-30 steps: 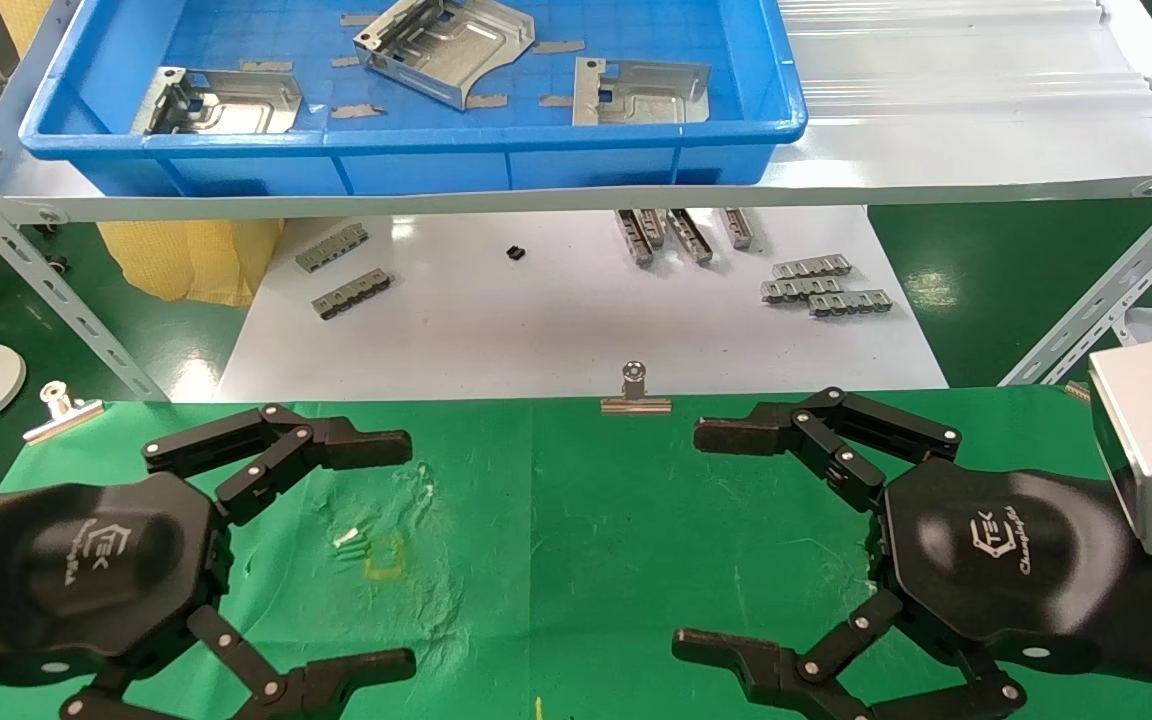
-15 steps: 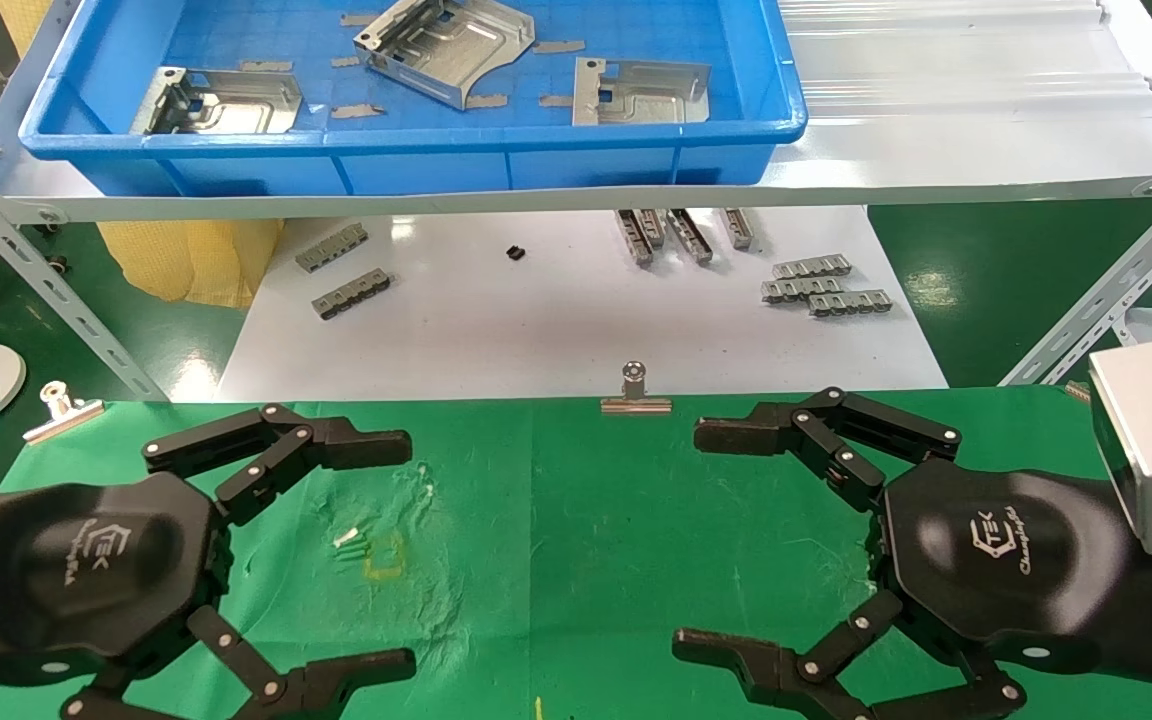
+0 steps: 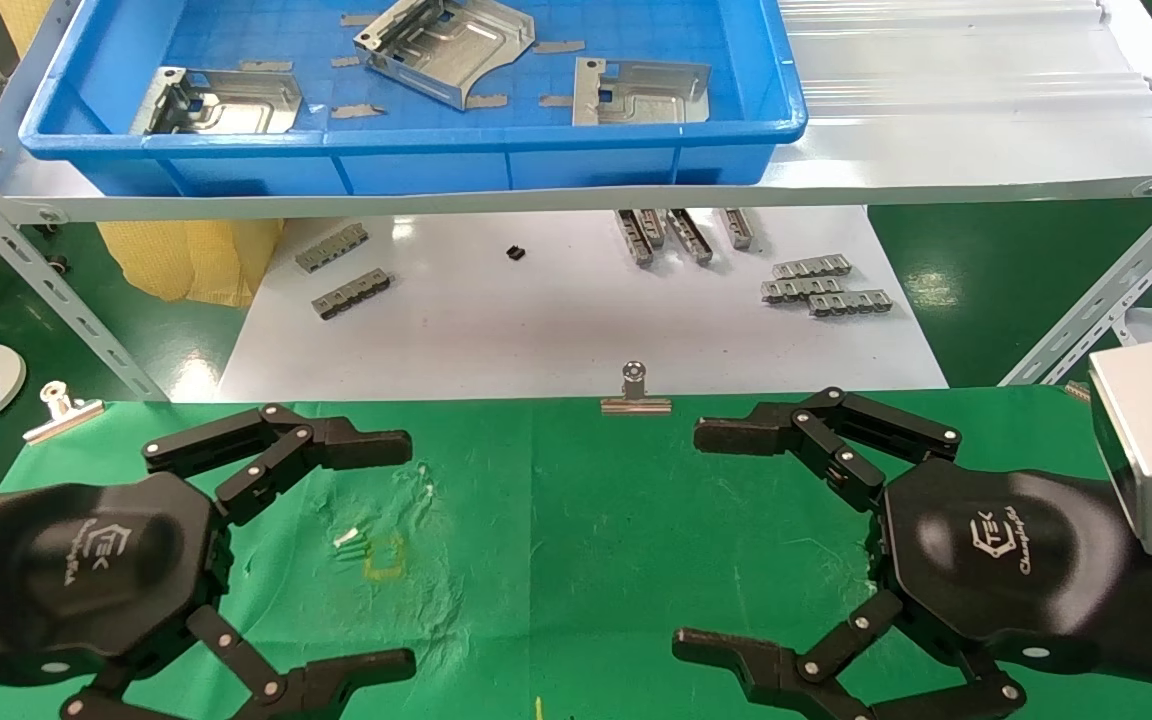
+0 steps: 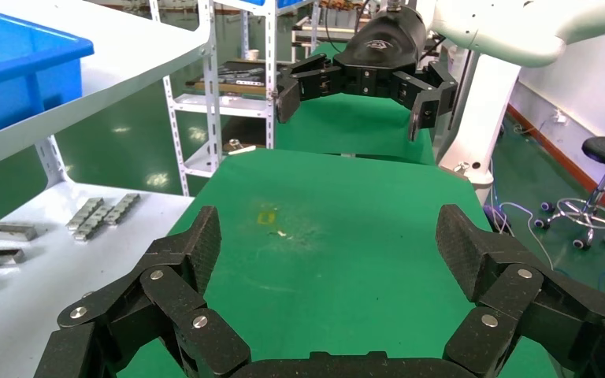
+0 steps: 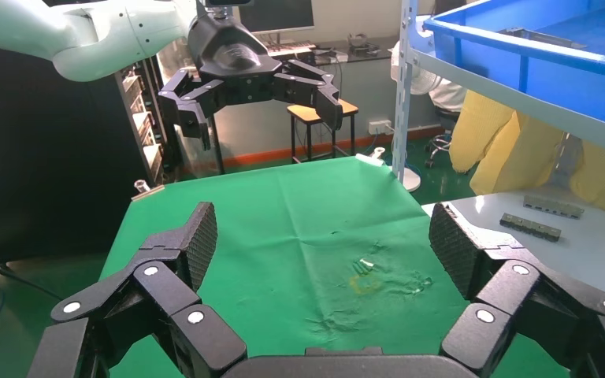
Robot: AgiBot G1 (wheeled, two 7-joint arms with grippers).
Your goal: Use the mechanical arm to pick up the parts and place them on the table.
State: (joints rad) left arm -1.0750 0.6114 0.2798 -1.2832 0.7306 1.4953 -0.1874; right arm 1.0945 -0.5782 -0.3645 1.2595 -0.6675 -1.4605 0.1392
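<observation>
Three shiny silver parts lie in a blue tray [image 3: 416,165] on the shelf at the back: one at the left [image 3: 221,100], one tilted in the middle [image 3: 446,45], one at the right [image 3: 641,90]. My left gripper [image 3: 401,555] hovers open and empty over the near left of the green table [image 3: 576,520]. My right gripper [image 3: 701,540] hovers open and empty over the near right. They face each other. The left wrist view shows its own open fingers [image 4: 331,244] over bare cloth, as does the right wrist view [image 5: 324,240].
A small yellow square mark [image 3: 384,556] sits on wrinkled cloth beside my left gripper. Binder clips [image 3: 635,390] hold the table's far edge. Beyond lies a white board [image 3: 556,330] with grey toothed strips [image 3: 821,285]. The white shelf [image 3: 936,110] spans above it.
</observation>
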